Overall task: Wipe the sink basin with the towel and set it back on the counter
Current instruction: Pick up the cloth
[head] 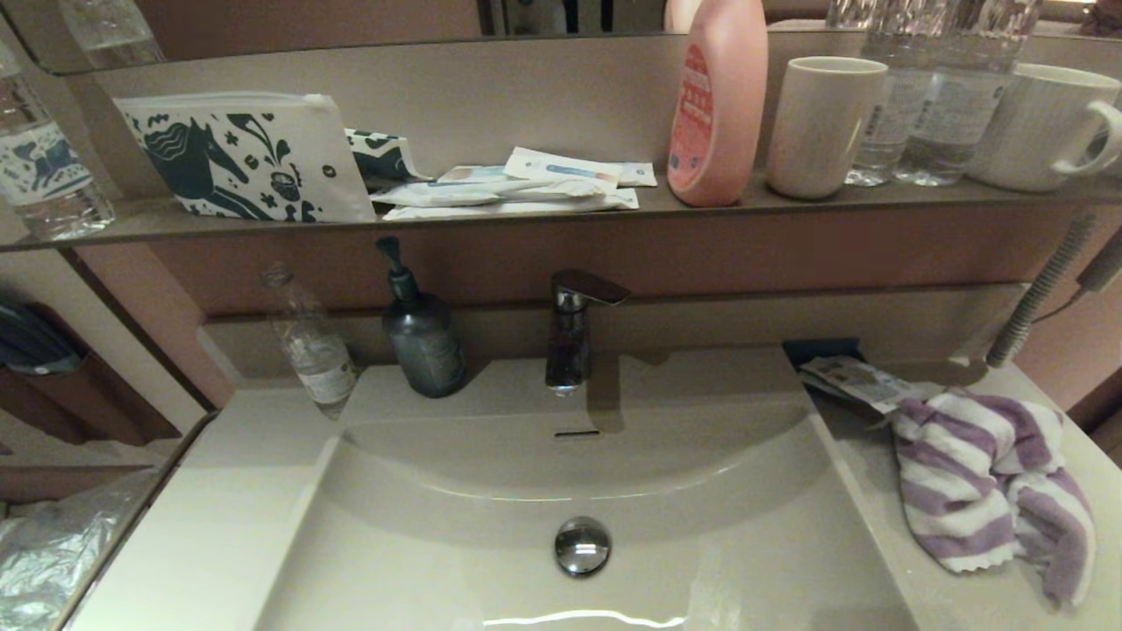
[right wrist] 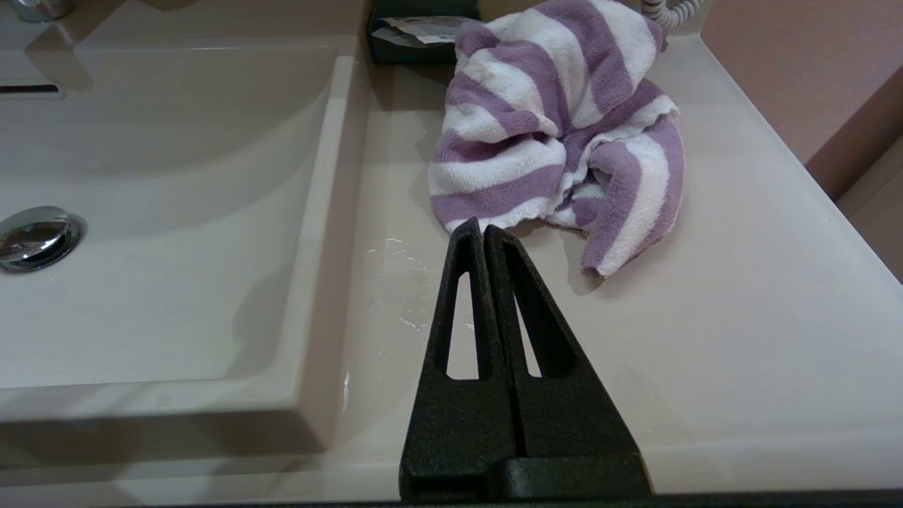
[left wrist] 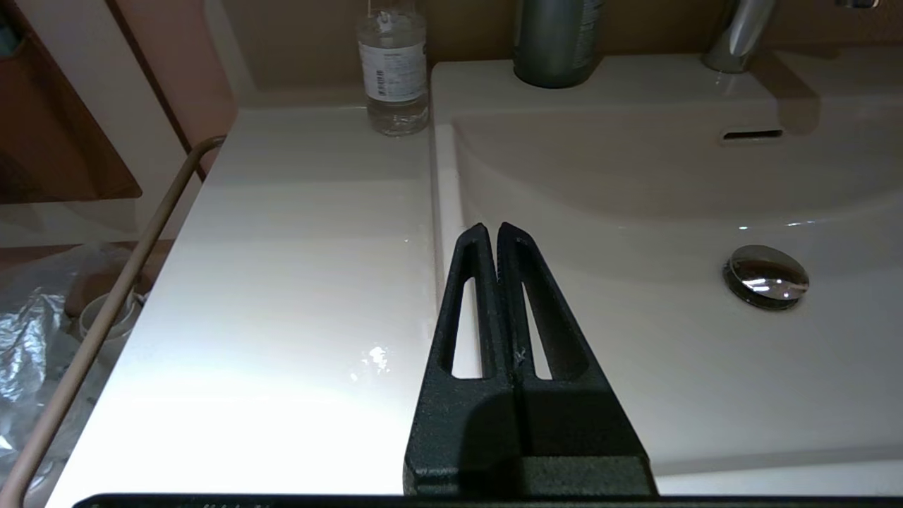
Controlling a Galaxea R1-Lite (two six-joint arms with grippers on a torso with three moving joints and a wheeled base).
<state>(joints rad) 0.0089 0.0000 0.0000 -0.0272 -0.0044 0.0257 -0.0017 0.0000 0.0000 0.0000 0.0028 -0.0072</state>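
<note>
— Where's the towel (head: 982,478)?
— Crumpled on the counter (head: 210,526), right of the sink basin (head: 491,491), long axis running back edge to front.
— The hands?
— Right hand (right wrist: 483,229) pressed together just before it; left hand (left wrist: 492,229) together too, empty.

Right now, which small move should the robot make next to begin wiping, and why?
Probably open the right gripper and ease it forward onto the towel. The towel lies crumpled on the counter beside the sink basin, ungrasped, and that gripper is shut just short of its near edge.
</note>
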